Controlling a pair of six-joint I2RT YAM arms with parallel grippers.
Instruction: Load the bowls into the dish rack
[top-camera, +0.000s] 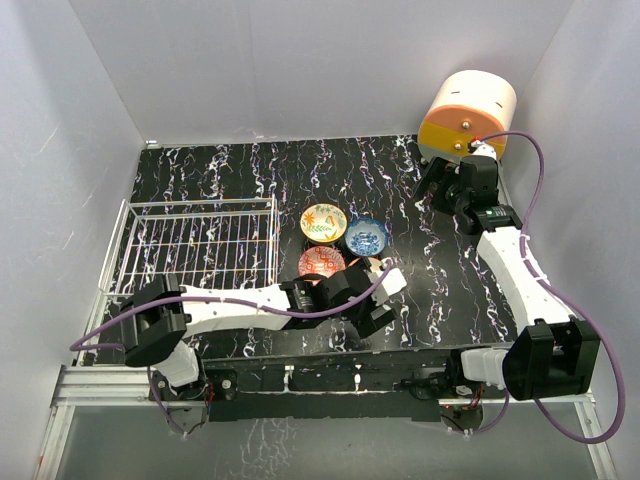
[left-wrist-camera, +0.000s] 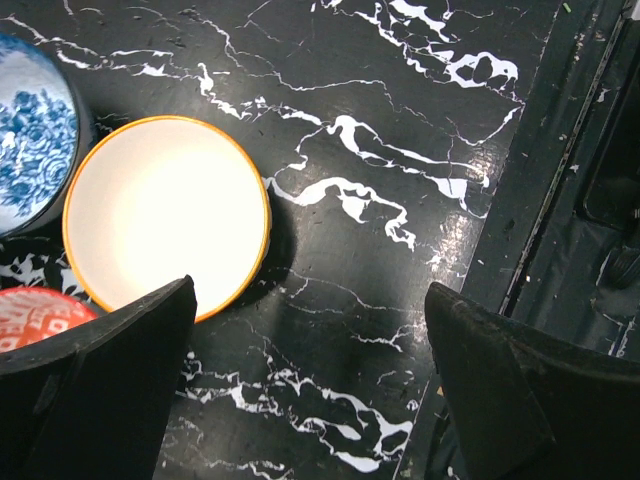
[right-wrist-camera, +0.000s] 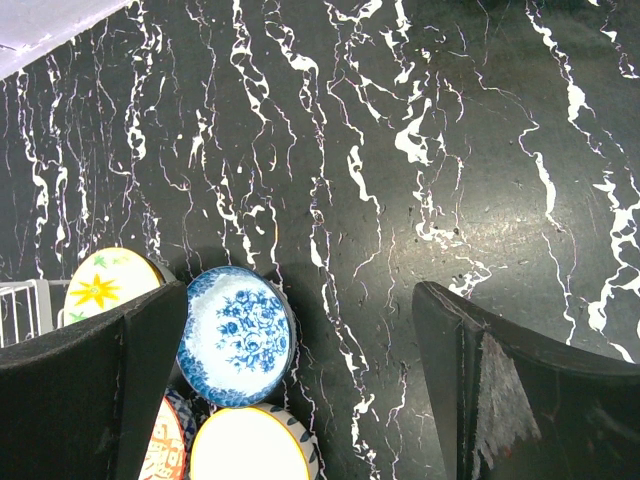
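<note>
Bowls (top-camera: 323, 222) all sit clustered on the table (top-camera: 420, 265); the dish rack (top-camera: 195, 245) holds none. Left gripper (left-wrist-camera: 310, 295) hangs wide and empty, the orange-rimmed bowl (left-wrist-camera: 165, 215) just beyond one jaw. Right gripper (right-wrist-camera: 300, 290) gapes empty too.

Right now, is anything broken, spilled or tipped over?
No, nothing stands out. The yellow-floral bowl, blue bowl, red bowl and orange-rimmed bowl sit upright, unbroken, close together beside the dish rack. Nothing spilled.
</note>
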